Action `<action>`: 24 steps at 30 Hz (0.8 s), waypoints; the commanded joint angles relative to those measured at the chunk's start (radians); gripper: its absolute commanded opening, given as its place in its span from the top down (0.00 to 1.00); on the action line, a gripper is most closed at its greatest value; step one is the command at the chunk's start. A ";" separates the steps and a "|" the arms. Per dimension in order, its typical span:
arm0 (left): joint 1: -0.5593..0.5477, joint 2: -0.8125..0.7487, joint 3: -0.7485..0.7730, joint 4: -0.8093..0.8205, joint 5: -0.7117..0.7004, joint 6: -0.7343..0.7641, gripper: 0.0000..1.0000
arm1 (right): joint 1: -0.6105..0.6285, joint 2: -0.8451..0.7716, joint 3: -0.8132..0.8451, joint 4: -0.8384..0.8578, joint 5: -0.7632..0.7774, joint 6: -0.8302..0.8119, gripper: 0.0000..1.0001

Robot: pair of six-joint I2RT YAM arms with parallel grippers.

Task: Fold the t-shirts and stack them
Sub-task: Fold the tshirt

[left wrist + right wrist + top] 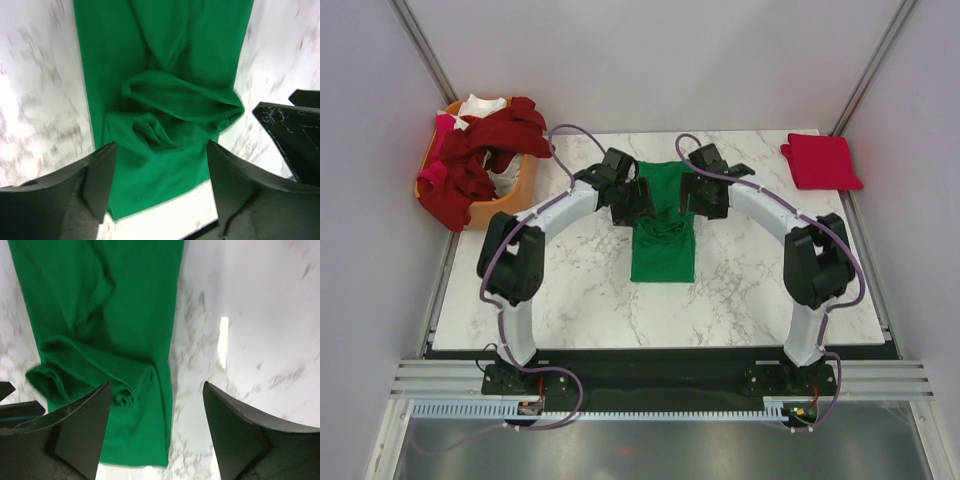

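Top: green t-shirt (663, 235) mid-bench (570, 290), its sides partly hidden by the wrists; folded red t-shirt (820, 160) in far right corner. Left wrist: left fingers (100, 175) apart, empty, over a bunched fold. Right wrist: right fingers (85, 430) apart, empty; shirt cut off at top.

One bright green t-shirt (663, 255), one red t-shirt (820, 160), orange basket (523, 192), white grey-veined marble table (580, 295)

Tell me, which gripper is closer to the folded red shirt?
Right. The right gripper hovers at the green shirt's right edge; the left gripper sits across it, farther from the red shirt.
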 commanded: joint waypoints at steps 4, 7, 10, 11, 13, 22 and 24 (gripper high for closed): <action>0.122 0.286 0.534 -0.174 0.122 0.078 0.00 | -0.118 0.176 0.405 -0.130 0.058 -0.033 0.17; 0.129 0.379 0.846 -0.319 0.104 0.131 0.00 | -0.121 0.127 0.440 -0.137 0.055 -0.058 0.18; 0.127 0.280 0.783 -0.312 0.072 0.165 0.01 | -0.117 0.002 0.271 -0.039 -0.048 -0.078 0.27; 0.127 0.249 0.743 -0.304 0.064 0.173 0.03 | -0.112 -0.056 0.215 -0.010 -0.086 -0.072 0.34; 0.121 0.146 0.579 -0.286 0.060 0.174 0.06 | -0.100 -0.104 0.039 0.099 -0.231 -0.065 0.49; 0.018 -0.204 -0.147 -0.066 0.064 0.161 0.11 | -0.012 -0.007 -0.108 0.245 -0.424 -0.062 0.95; -0.011 -0.242 -0.243 0.075 0.093 0.126 0.14 | -0.012 0.047 -0.066 0.245 -0.454 -0.061 0.96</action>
